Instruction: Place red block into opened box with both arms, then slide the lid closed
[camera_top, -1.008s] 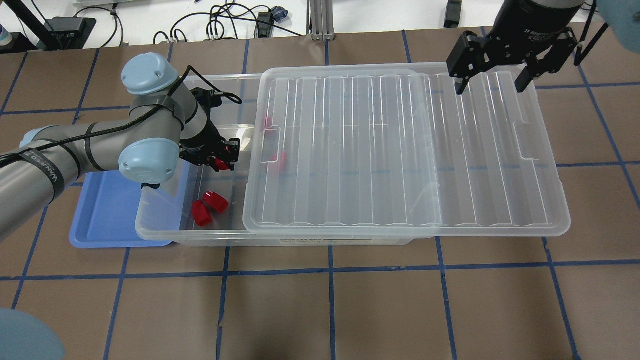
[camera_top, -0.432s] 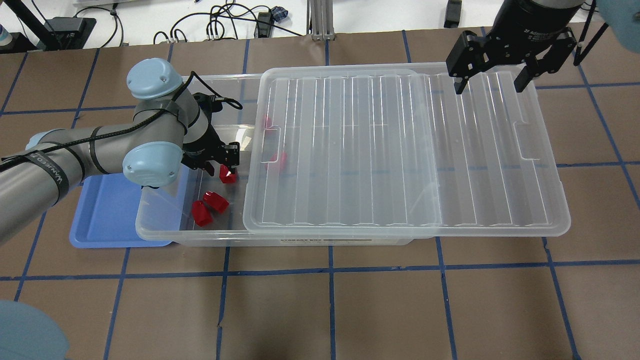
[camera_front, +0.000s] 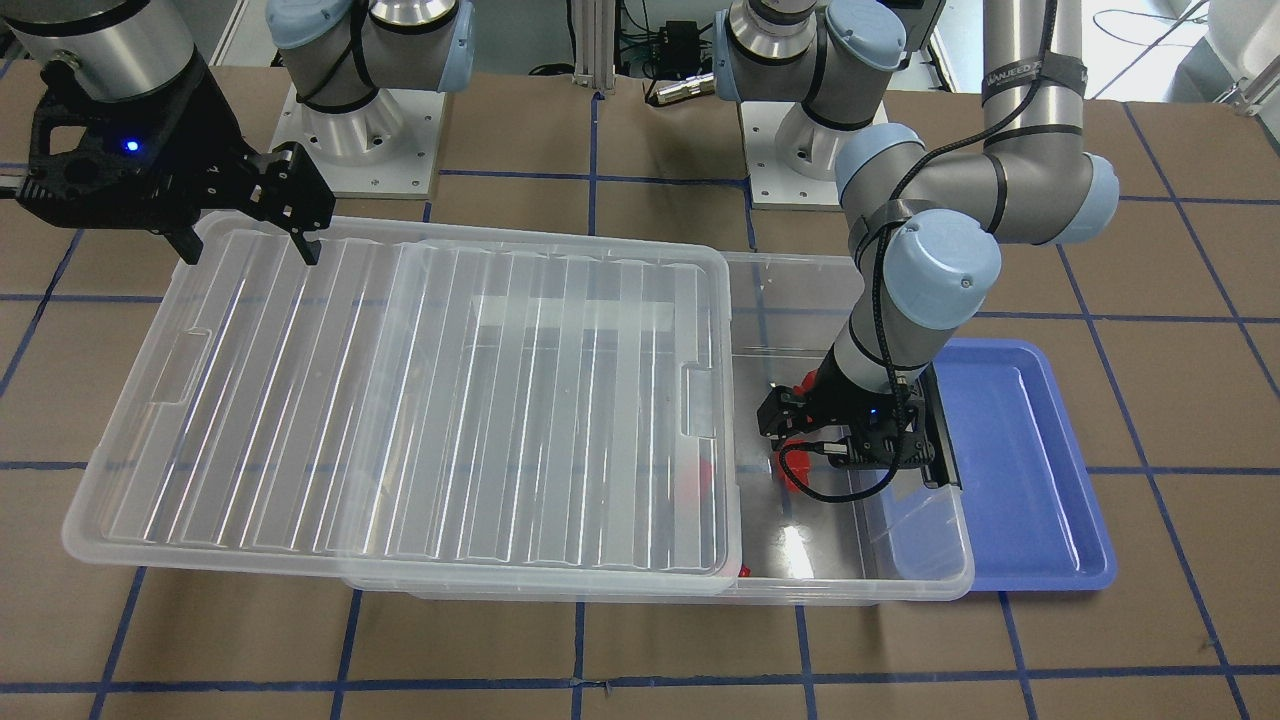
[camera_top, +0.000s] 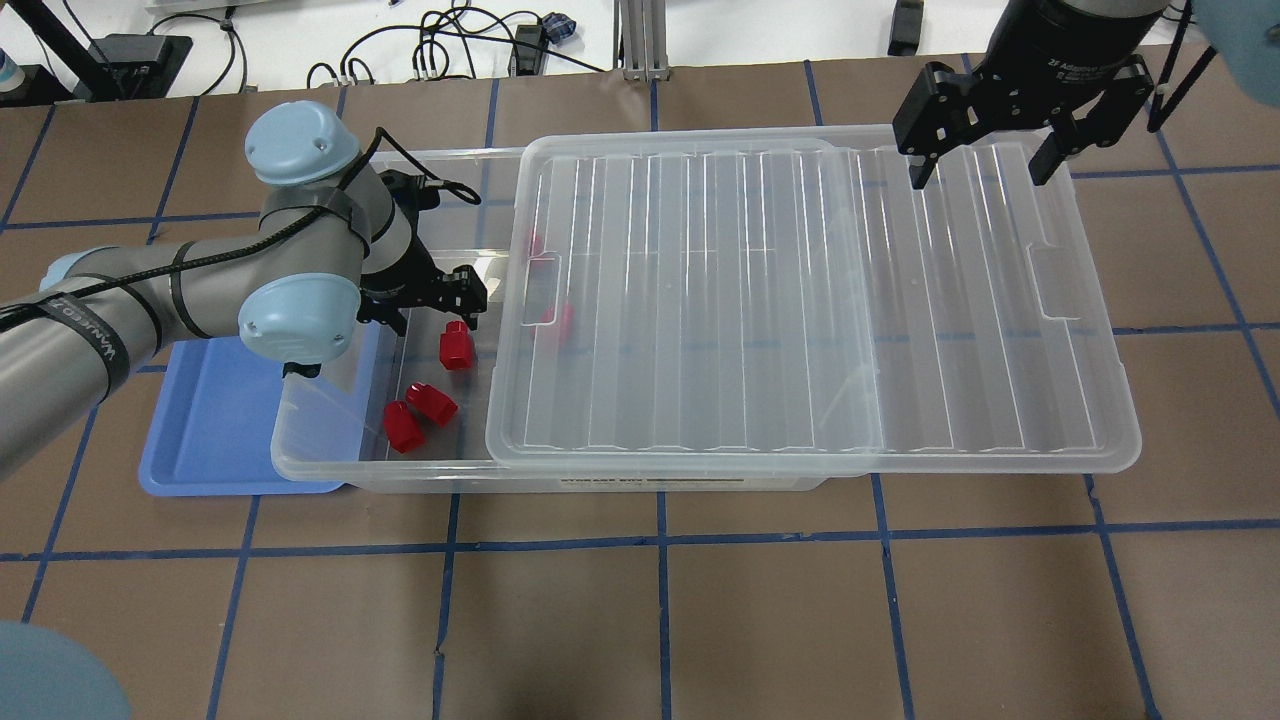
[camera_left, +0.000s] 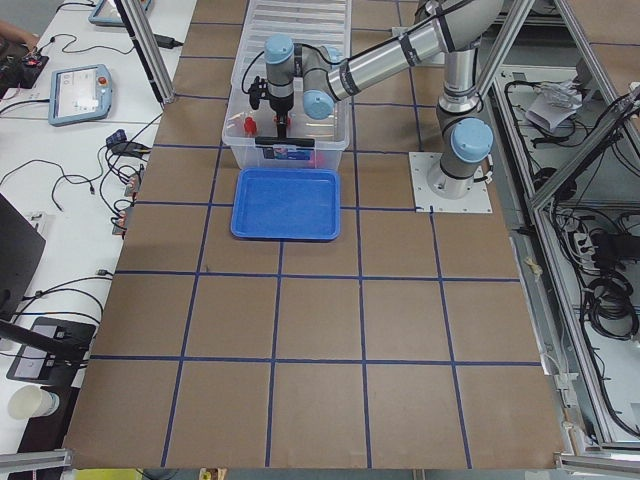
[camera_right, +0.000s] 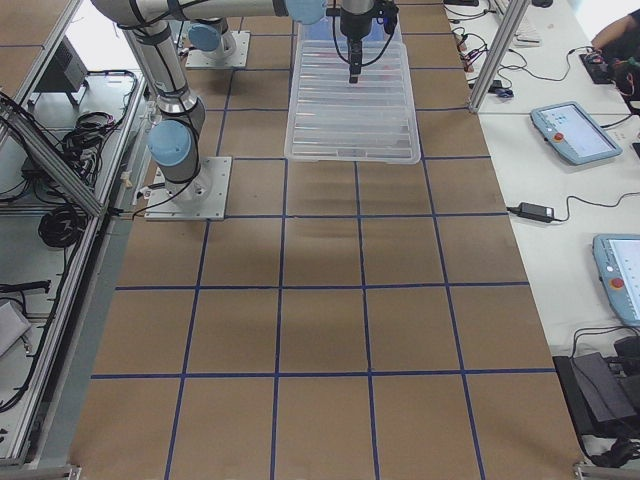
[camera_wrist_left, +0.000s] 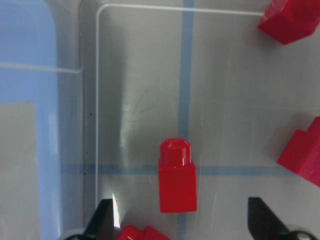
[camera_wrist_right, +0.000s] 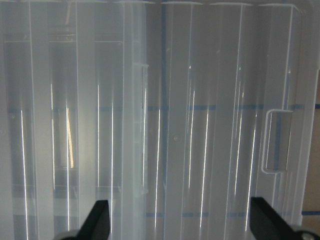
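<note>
Beneath both tools the brown worktop (camera_top: 660, 620) carries the box (camera_top: 320, 470), a clear shallow bin. Its open end lies under the left tool (camera_top: 436, 308). The ribbed lid (camera_top: 800, 300) covers the rest and overhangs the far end below the right tool (camera_top: 980, 175). A blue tray (camera_top: 200, 450) sits just outside the box wall, on the side of the left tool away from the lid. The right tool hangs with its fingers spread wide above the lid's far corner and grips nothing; whether it touches the lid I cannot tell. The left tool is well above the box floor at the open end, its fingers apart and empty. The red block (camera_wrist_left: 177, 182) lies flat on the box floor directly below the two fingertips, touching neither. Its nub points away from the wrist. The other red blocks (camera_top: 418, 415) rest near it on the same floor, and more show dimly under the lid's edge. The placing looks done, so the step in hand is to clear out and close. The left tool should rise straight up, fingers kept wide, so it nudges no block and gets above the wall before the lid travels. The right tool should bear on the overhanging end near the handle slot (camera_top: 1050, 290) and push evenly along the box's length. A push from one corner would likely skew the lid and jam it. The box may also creep across the worktop unless the left tool braces its end.
</note>
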